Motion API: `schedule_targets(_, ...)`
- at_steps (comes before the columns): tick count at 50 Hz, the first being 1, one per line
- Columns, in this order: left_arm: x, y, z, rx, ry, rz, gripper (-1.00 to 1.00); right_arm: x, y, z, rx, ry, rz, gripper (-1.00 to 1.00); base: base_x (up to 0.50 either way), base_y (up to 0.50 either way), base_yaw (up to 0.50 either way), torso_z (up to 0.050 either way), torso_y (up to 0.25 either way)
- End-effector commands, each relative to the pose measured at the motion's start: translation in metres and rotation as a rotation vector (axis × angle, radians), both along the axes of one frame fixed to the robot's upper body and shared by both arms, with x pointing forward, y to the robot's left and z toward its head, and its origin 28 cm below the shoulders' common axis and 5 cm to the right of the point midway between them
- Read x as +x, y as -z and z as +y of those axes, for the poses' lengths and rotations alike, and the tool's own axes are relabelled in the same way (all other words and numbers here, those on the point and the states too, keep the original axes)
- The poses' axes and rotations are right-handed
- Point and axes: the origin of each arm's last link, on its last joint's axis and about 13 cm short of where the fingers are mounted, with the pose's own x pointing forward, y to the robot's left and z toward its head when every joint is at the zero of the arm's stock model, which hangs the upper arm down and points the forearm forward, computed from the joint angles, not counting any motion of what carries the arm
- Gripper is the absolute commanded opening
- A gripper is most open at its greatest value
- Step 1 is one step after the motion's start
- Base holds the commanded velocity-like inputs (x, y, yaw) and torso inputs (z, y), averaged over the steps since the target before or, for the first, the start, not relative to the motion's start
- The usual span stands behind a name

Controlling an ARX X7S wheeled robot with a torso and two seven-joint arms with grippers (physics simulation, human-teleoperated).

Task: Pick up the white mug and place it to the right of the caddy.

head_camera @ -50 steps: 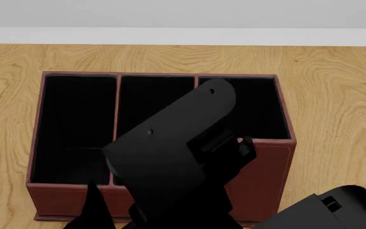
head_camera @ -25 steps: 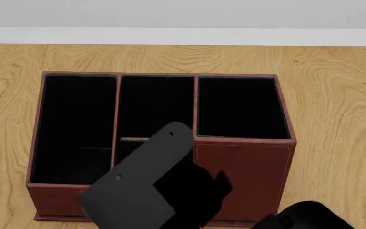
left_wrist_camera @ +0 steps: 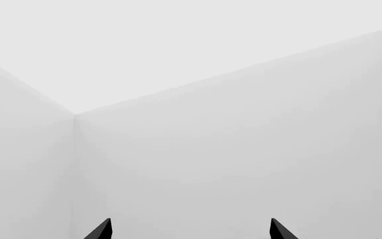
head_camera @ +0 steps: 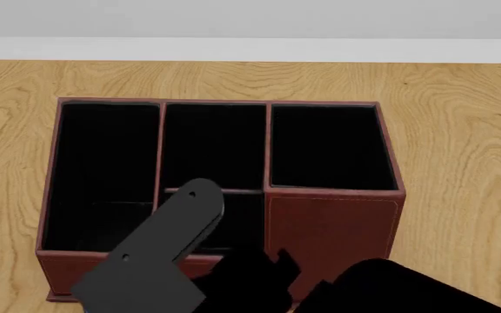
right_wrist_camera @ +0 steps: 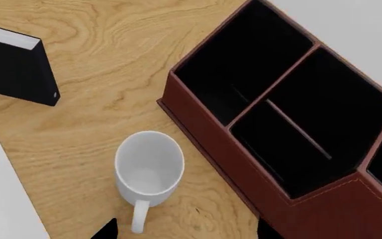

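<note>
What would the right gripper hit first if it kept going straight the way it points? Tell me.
Probably the white mug, standing upright on the wooden table beside the caddy; it sits between the right gripper fingertips' lines. Depth is unclear.

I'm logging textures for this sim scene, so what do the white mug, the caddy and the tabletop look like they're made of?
The white mug looks like glazed ceramic: smooth, plain, with a soft sheen. The caddy resembles reddish-brown leather or a faux version, with a pale stitch line along its edges and matte black lining. The tabletop looks like light wood or a veneer, going by its swirling grain.
</note>
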Motion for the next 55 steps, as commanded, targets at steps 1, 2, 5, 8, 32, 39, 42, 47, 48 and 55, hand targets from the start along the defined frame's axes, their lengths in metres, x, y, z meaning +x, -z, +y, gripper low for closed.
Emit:
schedule_targets(1, 0.001, 0.001, 0.002, 0.0, -0.008, 0.003, 1.0, 0.006, -0.007, 0.006, -0.031, 0.005, 0.077, 1.0, 0.0, 0.0, 0.0, 0.0, 0.0)
schedule_targets(2, 0.001, 0.002, 0.002, -0.001, -0.009, 0.003, 1.0, 0.007, -0.007, 0.007, -0.028, 0.006, 0.09, 1.0, 0.0, 0.0, 0.0, 0.0, 0.0)
schedule_targets(5, 0.001, 0.002, 0.003, -0.003, -0.011, 0.005, 1.0, 0.01, -0.007, 0.009, -0.027, 0.005, 0.113, 1.0, 0.0, 0.0, 0.0, 0.0, 0.0)
schedule_targets(8, 0.001, 0.003, 0.004, -0.004, -0.015, 0.006, 1.0, 0.014, -0.008, 0.011, -0.022, 0.012, 0.136, 1.0, 0.0, 0.0, 0.0, 0.0, 0.0)
schedule_targets(32, 0.005, 0.008, 0.009, -0.01, -0.027, 0.016, 1.0, 0.039, -0.006, 0.024, 0.002, 0.024, 0.223, 1.0, 0.0, 0.0, 0.0, 0.0, 0.0)
schedule_targets(39, 0.003, 0.009, 0.009, -0.01, -0.034, 0.018, 1.0, 0.043, -0.001, 0.027, -0.005, 0.021, 0.245, 1.0, 0.0, 0.0, 0.0, 0.0, 0.0)
schedule_targets(42, 0.002, 0.009, 0.009, -0.009, -0.032, 0.017, 1.0, 0.045, 0.002, 0.029, -0.008, 0.02, 0.253, 1.0, 0.0, 0.0, 0.0, 0.0, 0.0)
schedule_targets(47, 0.003, 0.011, 0.011, -0.011, -0.035, 0.019, 1.0, 0.046, 0.003, 0.032, -0.012, 0.015, 0.264, 1.0, 0.0, 0.0, 0.0, 0.0, 0.0)
schedule_targets(48, 0.003, 0.011, 0.011, -0.011, -0.037, 0.02, 1.0, 0.047, 0.003, 0.033, -0.01, 0.018, 0.268, 1.0, 0.0, 0.0, 0.0, 0.0, 0.0)
schedule_targets(55, 0.005, 0.013, 0.012, -0.016, -0.034, 0.022, 1.0, 0.053, 0.006, 0.034, -0.014, 0.019, 0.276, 1.0, 0.0, 0.0, 0.0, 0.0, 0.0)
